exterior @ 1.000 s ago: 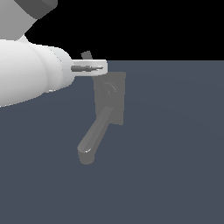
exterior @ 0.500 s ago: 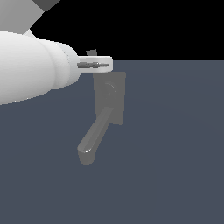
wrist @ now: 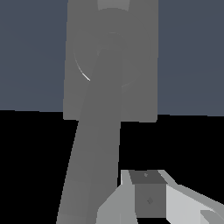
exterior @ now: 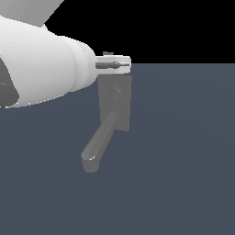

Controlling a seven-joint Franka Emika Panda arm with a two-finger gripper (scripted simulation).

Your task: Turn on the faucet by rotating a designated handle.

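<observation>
item: panda arm (exterior: 41, 69), exterior view. large white rounded links fill the exterior view's left, nearest the camera, tapering to a white flange and the gripper (exterior: 120, 64) at its end. the gripper shows edge-on as a pale block with a dark slim part along it; whether its fingers are apart or together cannot be told from this view.

item: gripper, wrist view (wrist: 146, 197). one pale finger (wrist: 148, 199) with a darker grey square pad face shows at the frame's edge, close to the lens; its partner is not made out, so the grip state stays undetermined. nothing is seen between the fingers.

item: faucet (exterior: 114, 108). matte grey, uniform finish, no markings. a rectangular back plate stands upright just below the gripper in the exterior view, its top edge near or meeting the gripper; contact cannot be confirmed. from the plate a thick rounded spout (exterior: 98, 142) runs down and toward the exterior view's left, ending in a blunt rounded tip.

item: faucet, wrist view (wrist: 111, 61). the rectangular plate carries a faint circular hub outline with a thin bright arc; a long flat grey bar (wrist: 94, 153) descends from the hub, widening toward the lens. whether this bar is the handle or the spout cannot be told.

item: floor (exterior: 183, 160). flat slate-blue surface behind and beneath the faucet, black backdrop above it.
</observation>
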